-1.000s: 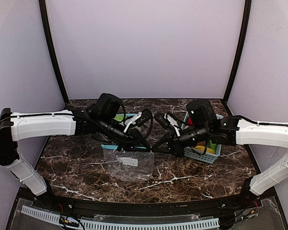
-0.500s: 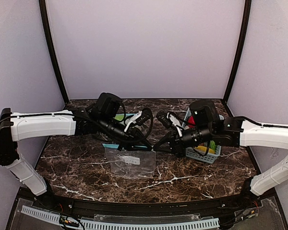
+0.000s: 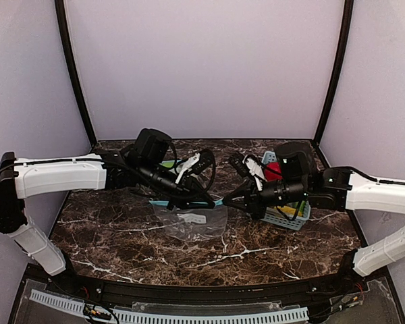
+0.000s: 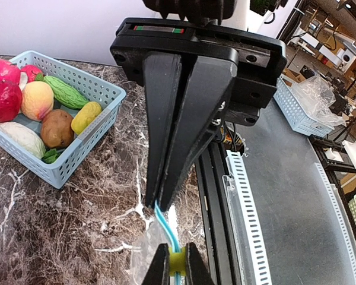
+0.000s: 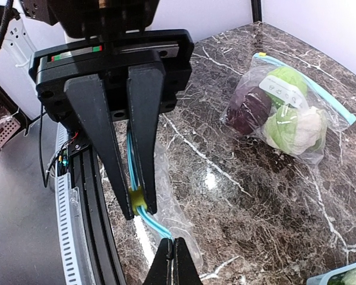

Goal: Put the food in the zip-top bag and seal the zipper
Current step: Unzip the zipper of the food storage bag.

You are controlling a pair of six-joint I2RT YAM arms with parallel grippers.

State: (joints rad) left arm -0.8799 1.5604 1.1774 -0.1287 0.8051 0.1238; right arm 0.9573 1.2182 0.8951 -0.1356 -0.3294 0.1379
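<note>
Blue zipper [image 5: 151, 222] pinched by L end effector [image 4: 177, 261], R end effector [image 5: 173, 252]; arms converge.

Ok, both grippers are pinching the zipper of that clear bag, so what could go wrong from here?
One: the right gripper pinches only the thin blue zipper strip, so a pull by the left gripper on the yellow slider could tug it free and drop the limp bag.
Two: the two grippers sit very close and might bump.
Three: the food is in the basket and the bag looks empty, so zipping now would seal nothing in.
</note>
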